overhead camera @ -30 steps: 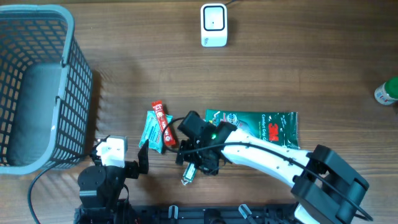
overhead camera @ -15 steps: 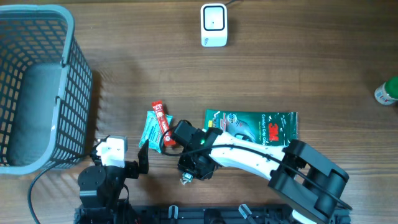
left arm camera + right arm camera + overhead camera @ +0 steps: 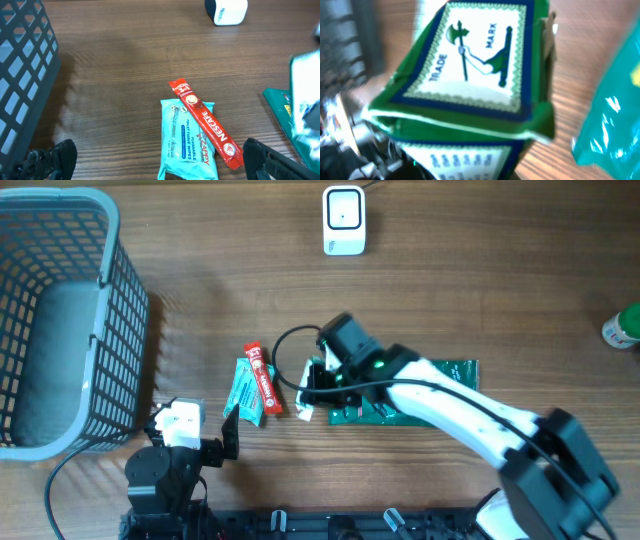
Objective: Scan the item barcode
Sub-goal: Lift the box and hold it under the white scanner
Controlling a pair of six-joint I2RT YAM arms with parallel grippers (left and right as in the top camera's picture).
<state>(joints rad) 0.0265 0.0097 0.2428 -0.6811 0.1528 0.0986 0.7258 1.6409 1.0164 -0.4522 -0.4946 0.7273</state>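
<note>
The right arm (image 3: 450, 405) lay stretched out long and low, its wrist bent so that the right gripper (image 3: 316, 388) pointed down at a slant. Its jaws were closed tight on a small green-and-white box (image 3: 480, 65), which sat askew between them. The left arm (image 3: 160, 475) sat folded close over its own base, the left gripper (image 3: 157, 150) level, its jaws spread fully apart.

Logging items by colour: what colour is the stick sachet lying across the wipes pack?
The stick sachet is red with white lettering; left wrist view.
</note>
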